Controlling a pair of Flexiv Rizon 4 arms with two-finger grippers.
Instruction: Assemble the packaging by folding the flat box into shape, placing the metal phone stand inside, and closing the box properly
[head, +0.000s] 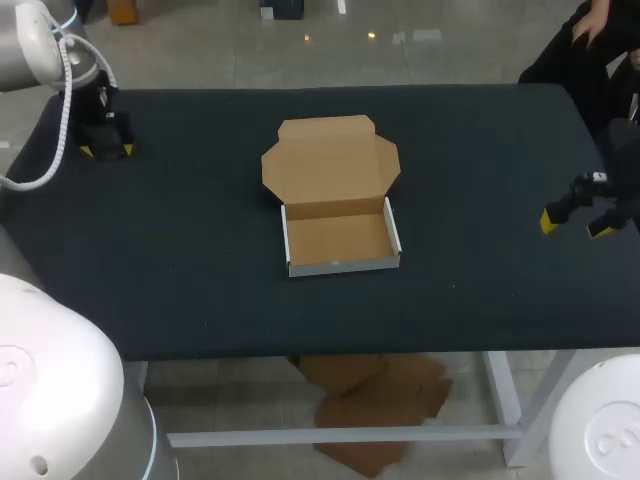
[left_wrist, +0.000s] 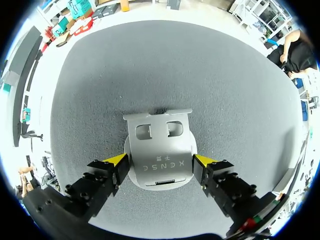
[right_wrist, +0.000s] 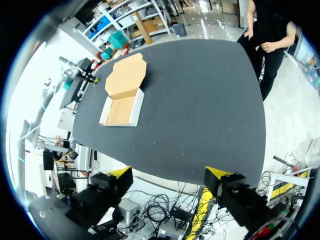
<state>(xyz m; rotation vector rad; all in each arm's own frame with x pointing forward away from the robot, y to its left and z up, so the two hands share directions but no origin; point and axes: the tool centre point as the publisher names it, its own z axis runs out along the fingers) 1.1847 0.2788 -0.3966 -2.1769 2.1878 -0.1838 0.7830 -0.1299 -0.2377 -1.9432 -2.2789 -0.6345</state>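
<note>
In the head view the metal phone stand (left_wrist: 159, 150) cannot be seen: the left gripper (head: 106, 150) stands over it near the table's far left corner, and the left arm (head: 40, 45) above it is cut off at the view's edge. In the left wrist view, contact between that gripper and the stand's side edges cannot be determined. The right arm is cut off at the head view's right edge just behind the right gripper (head: 575, 226), and in the right wrist view the box (right_wrist: 122, 102) is large enough to show its flaps and creases.

Box (head: 335, 238) matt cardboard; phone stand (left_wrist: 160, 150) smooth metal; table (head: 200, 250) rough cloth.
</note>
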